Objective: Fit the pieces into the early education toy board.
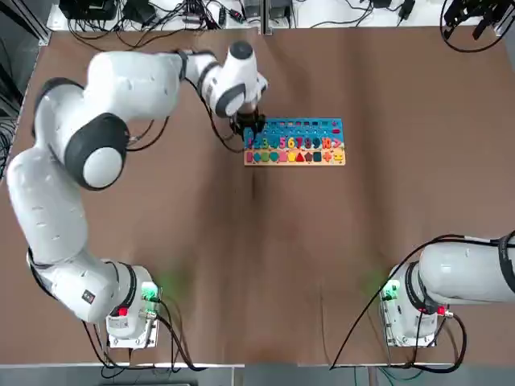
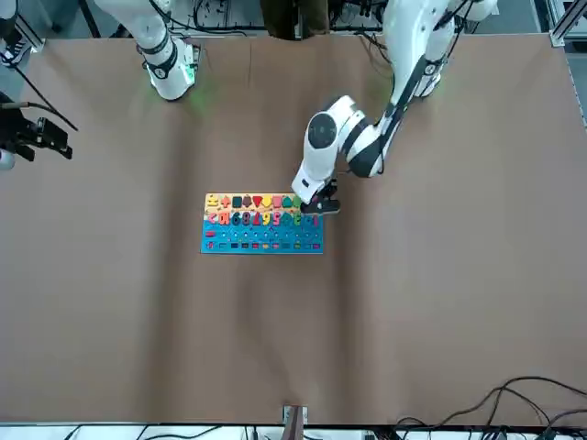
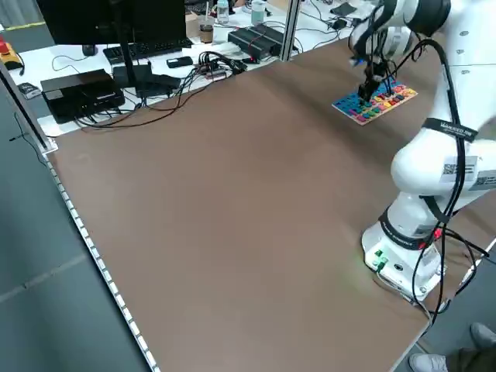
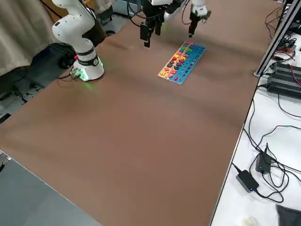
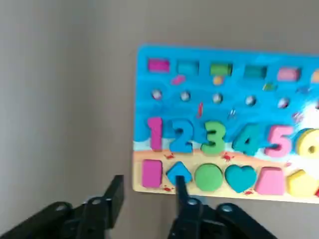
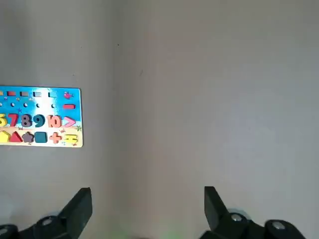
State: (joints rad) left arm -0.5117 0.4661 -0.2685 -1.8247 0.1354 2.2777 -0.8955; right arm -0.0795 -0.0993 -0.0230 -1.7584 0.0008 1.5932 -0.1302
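Hovering at the left end of the flat rectangular blue-and-yellow early education toy board (image 1: 294, 141), the left end effector (image 5: 147, 191) had its fingers spread and empty. That board lay flat mid-way across the brown tabletop (image 1: 257, 257), its numbers and shapes seated. Parked near its base, the right end effector (image 6: 148, 201) stood spread wide above bare surface.
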